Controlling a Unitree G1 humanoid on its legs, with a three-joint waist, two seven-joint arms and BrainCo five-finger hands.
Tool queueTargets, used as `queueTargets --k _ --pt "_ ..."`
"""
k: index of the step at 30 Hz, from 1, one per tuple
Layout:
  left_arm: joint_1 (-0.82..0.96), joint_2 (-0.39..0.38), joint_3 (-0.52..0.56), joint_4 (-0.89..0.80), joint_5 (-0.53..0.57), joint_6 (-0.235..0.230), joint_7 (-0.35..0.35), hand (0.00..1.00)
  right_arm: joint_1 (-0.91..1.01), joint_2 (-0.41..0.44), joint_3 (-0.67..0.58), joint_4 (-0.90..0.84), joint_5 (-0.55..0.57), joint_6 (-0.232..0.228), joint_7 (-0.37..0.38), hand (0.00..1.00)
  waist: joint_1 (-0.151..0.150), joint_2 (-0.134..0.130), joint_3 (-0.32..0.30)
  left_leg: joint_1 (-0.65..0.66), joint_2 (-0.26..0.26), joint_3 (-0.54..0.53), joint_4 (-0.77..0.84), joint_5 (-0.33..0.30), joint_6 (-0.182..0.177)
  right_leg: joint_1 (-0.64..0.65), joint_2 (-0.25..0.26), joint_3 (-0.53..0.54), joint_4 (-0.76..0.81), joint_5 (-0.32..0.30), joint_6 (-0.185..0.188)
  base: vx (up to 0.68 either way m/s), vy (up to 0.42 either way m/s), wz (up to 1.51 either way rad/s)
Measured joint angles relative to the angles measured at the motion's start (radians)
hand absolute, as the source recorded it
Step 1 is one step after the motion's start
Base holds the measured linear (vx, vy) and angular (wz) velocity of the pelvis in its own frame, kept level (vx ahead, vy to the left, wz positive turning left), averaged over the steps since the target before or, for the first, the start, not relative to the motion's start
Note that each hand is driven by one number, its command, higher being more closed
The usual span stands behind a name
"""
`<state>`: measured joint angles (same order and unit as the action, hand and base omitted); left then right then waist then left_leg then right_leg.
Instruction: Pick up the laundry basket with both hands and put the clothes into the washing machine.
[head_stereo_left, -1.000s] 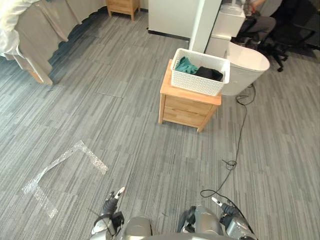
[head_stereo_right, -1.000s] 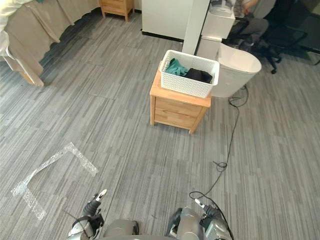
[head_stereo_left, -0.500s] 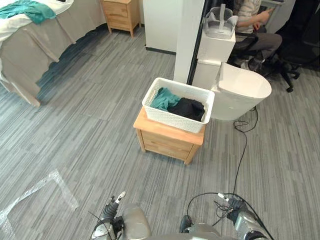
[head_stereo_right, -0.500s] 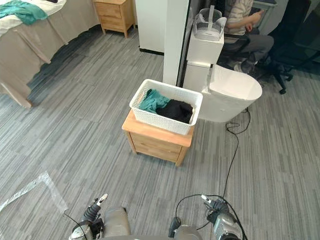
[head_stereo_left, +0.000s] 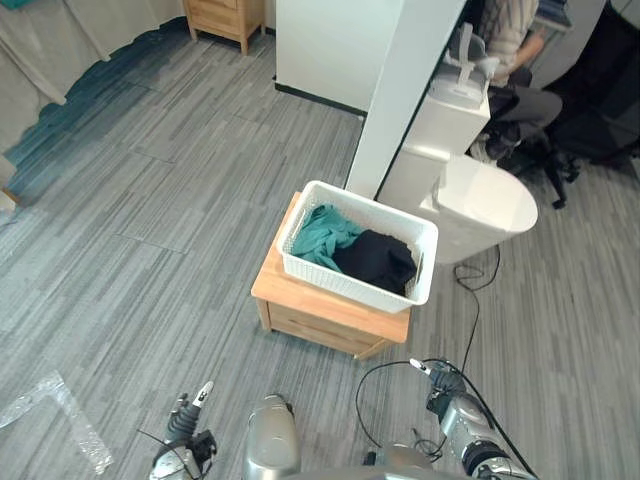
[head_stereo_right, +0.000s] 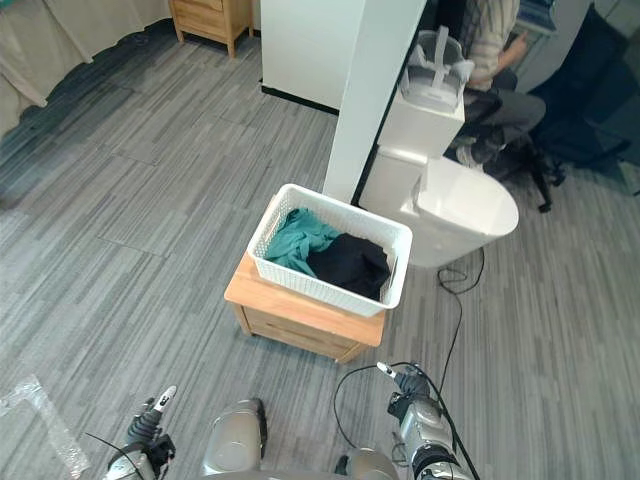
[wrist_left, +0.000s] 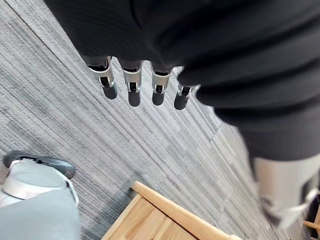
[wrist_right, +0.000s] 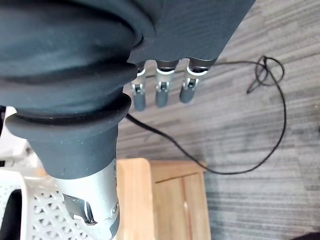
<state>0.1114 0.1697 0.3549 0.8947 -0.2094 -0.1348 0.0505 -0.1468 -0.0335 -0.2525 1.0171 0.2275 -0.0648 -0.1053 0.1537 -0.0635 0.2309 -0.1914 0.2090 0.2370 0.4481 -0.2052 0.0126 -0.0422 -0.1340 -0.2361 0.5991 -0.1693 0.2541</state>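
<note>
The laundry basket (head_stereo_left: 342, 285) sits on top of the wooden cabinet (head_stereo_left: 322, 320), holding a teal garment (head_stereo_left: 322, 232) and a black garment (head_stereo_left: 376, 261) side by side. A toilet stands just behind the cabinet, and a person (head_stereo_left: 517, 38) sits in a chair further behind it. The left hand (head_stereo_left: 186, 421) hangs low in front of the cabinet, well apart from it, its fingers (wrist_left: 132, 88) straight, close together and holding nothing. The right hand (head_stereo_left: 446, 384) hangs near the cabinet's front corner, its fingers (wrist_right: 161, 90) likewise straight, side by side and empty.
</note>
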Motion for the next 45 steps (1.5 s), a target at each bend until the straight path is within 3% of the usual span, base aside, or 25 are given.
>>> queueTargets --k 2,3,4,5,6,9,12,19,23,27,29,31,33,35,39,45 --pt "0.001 -0.013 0.036 -0.024 -0.044 -0.001 0.019 0.00 0.009 -0.006 -0.006 -0.028 0.016 -0.005 -0.009 0.00 -0.013 0.002 -0.005 0.042 -0.017 -0.017 -0.049 0.006 -0.012 0.000 -0.046 -0.060 -0.152 -0.016 -0.057 0.24 -0.122 0.30" --pt "0.000 -0.020 0.042 -0.039 -0.061 -0.004 0.021 0.00 0.012 -0.007 -0.010 -0.041 0.020 -0.006 -0.012 0.00 -0.020 0.003 -0.005 0.043 -0.022 -0.026 -0.056 0.008 -0.016 -0.002 -0.062 -0.077 -0.192 -0.011 -0.069 0.19 -0.169 0.51" --pt "-0.002 -0.022 0.047 -0.070 -0.089 -0.008 0.026 0.00 0.020 -0.005 -0.021 -0.073 0.038 -0.007 -0.025 0.00 -0.030 0.004 -0.006 0.038 -0.031 -0.048 -0.059 0.010 -0.032 -0.003 -0.086 -0.101 -0.286 0.038 -0.121 0.13 -0.139 0.51" --pt "-0.003 -0.019 0.050 -0.094 -0.107 -0.008 0.033 0.00 0.030 -0.005 -0.034 -0.102 0.040 -0.007 -0.030 0.00 -0.030 -0.022 -0.022 0.029 -0.051 -0.061 -0.056 0.009 -0.048 -0.014 -0.105 -0.094 -0.374 0.184 -0.136 0.16 -0.222 0.50" --pt "-0.010 -0.019 0.051 -0.102 -0.119 -0.008 0.040 0.00 0.032 -0.009 -0.043 -0.111 0.039 -0.007 -0.032 0.00 -0.033 -0.028 -0.028 0.027 -0.057 -0.072 -0.056 0.009 -0.058 -0.013 -0.108 -0.090 -0.379 0.169 -0.109 0.16 -0.231 0.25" --pt "-0.018 -0.037 0.052 -0.201 -0.153 -0.008 0.053 0.00 0.027 -0.047 -0.066 -0.182 0.036 -0.008 -0.048 0.00 -0.032 0.018 -0.062 0.035 -0.046 -0.094 -0.135 0.056 -0.106 0.027 -0.057 -0.098 -0.498 0.170 -0.116 0.14 -0.195 0.06" --pt "-0.054 -0.037 0.056 -0.330 -0.153 -0.012 0.073 0.00 0.025 -0.096 -0.064 -0.215 0.025 -0.007 -0.048 0.00 -0.034 0.038 -0.073 0.080 -0.040 -0.103 -0.218 0.099 -0.123 0.071 -0.033 -0.123 -0.561 0.187 -0.139 0.08 -0.149 0.11" --pt "-0.180 -0.025 0.041 -0.575 -0.098 -0.025 0.177 0.00 -0.003 -0.108 -0.043 -0.258 -0.003 0.004 -0.046 0.00 -0.034 0.006 -0.097 0.080 -0.066 -0.140 -0.329 0.170 -0.123 0.080 -0.027 -0.168 -0.631 0.211 -0.151 -0.02 -0.033 0.19" --pt "-0.264 0.042 -0.044 -0.601 -0.016 0.019 0.168 0.00 -0.130 -0.128 -0.040 -0.254 0.008 0.012 -0.045 0.00 -0.030 0.015 -0.079 0.015 -0.070 -0.161 -0.326 0.201 -0.121 0.033 -0.025 -0.177 -0.640 0.229 -0.155 -0.09 0.011 0.12" --pt "-0.578 0.137 -0.155 -0.449 -0.014 0.062 0.144 0.00 -0.411 -0.204 -0.018 -0.171 0.084 0.016 -0.046 0.00 -0.028 0.040 0.048 -0.082 -0.069 -0.197 -0.272 0.226 -0.111 -0.022 -0.019 -0.199 -0.639 0.271 -0.167 -0.22 0.032 0.16" --pt "-0.858 0.219 -0.192 -0.227 -0.016 0.085 0.142 0.00 -0.611 -0.240 -0.028 -0.096 0.151 0.024 -0.051 0.00 -0.029 0.038 0.149 -0.142 -0.069 -0.204 -0.263 0.253 -0.104 -0.076 -0.018 -0.198 -0.638 0.307 -0.178 -0.28 0.064 0.00" --pt "-1.007 0.258 -0.198 -0.060 -0.019 0.106 0.145 0.00 -0.704 -0.262 -0.046 -0.039 0.193 0.029 -0.056 0.00 -0.029 0.029 0.182 -0.183 -0.069 -0.199 -0.253 0.260 -0.102 -0.118 -0.020 -0.189 -0.638 0.326 -0.179 -0.23 0.075 -0.11" --pt "-1.144 0.284 -0.195 0.103 -0.023 0.135 0.145 0.00 -0.784 -0.268 -0.067 0.003 0.259 0.032 -0.067 0.00 -0.031 0.019 0.195 -0.243 -0.069 -0.185 -0.239 0.268 -0.097 -0.180 -0.025 -0.171 -0.635 0.345 -0.179 -0.16 0.067 -0.20" --pt "-1.196 0.282 -0.192 0.149 -0.023 0.150 0.141 0.00 -0.813 -0.268 -0.073 0.003 0.304 0.032 -0.068 0.00 -0.035 0.019 0.195 -0.283 -0.067 -0.184 -0.218 0.268 -0.097 -0.214 -0.024 -0.167 -0.635 0.355 -0.181 -0.06 0.020 -0.13" --pt "-1.296 0.245 -0.146 0.164 -0.024 0.169 0.102 0.00 -0.856 -0.264 -0.074 -0.022 0.362 0.032 -0.070 0.00 -0.042 0.020 0.203 -0.351 -0.047 -0.192 -0.186 0.270 -0.095 -0.267 -0.008 -0.170 -0.628 0.361 -0.187 -0.03 -0.023 -0.06" --pt "-1.325 0.189 -0.150 0.164 -0.024 0.170 0.081 0.00 -0.855 -0.236 -0.073 -0.130 0.364 0.031 -0.076 0.00 -0.066 0.026 0.221 -0.355 -0.034 -0.176 -0.189 0.270 -0.096 -0.279 -0.006 -0.164 -0.622 0.360 -0.186 0.01 -0.010 -0.03"
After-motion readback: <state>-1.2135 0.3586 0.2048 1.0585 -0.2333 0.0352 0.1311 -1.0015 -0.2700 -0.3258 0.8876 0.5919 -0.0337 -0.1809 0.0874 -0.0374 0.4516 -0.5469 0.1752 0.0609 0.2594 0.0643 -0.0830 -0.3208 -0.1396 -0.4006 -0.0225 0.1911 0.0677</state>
